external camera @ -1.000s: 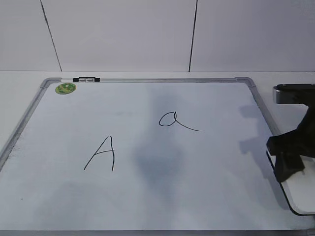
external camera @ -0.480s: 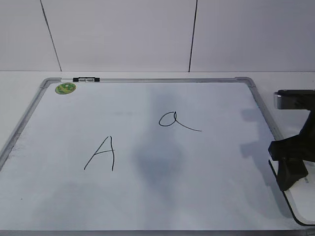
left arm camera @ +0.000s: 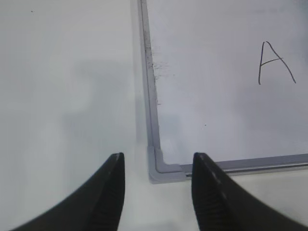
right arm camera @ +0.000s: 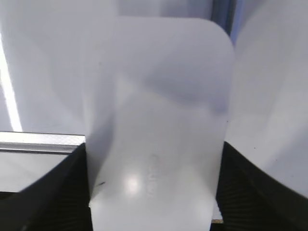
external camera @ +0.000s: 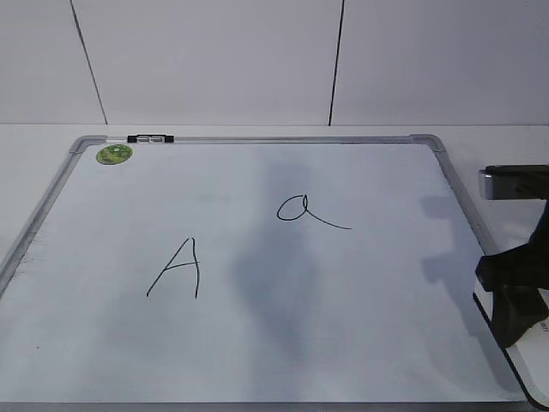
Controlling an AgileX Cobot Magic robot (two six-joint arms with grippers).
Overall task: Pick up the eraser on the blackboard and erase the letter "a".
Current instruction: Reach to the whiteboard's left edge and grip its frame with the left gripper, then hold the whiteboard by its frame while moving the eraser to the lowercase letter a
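the eraser [right arm camera: 156,125] is seen at the right edge of the blackboard [external camera: 360,343], near its lower right corner, where only a white sliver with a dark rim [external camera: 525,360] shows in the exterior view. in the right wrist view its white top fills the space between the two dark fingers of the right gripper [right arm camera: 154,192], one finger against each long side, so the jaws are closed on it. whether it is lifted off the board cannot be told. in the exterior view the right gripper [external camera: 515,296] is seen as a dark mass angled downward over that corner, with a grey-capped part of the arm above it.

the letter "a" [external camera: 302,211] is written right of the board's centre, well apart from the eraser. a capital "A" [external camera: 177,269] is drawn lower left of it.

the left gripper [left arm camera: 158,192] is held above the board's lower left corner [left arm camera: 161,166], jaws parted, nothing between them.
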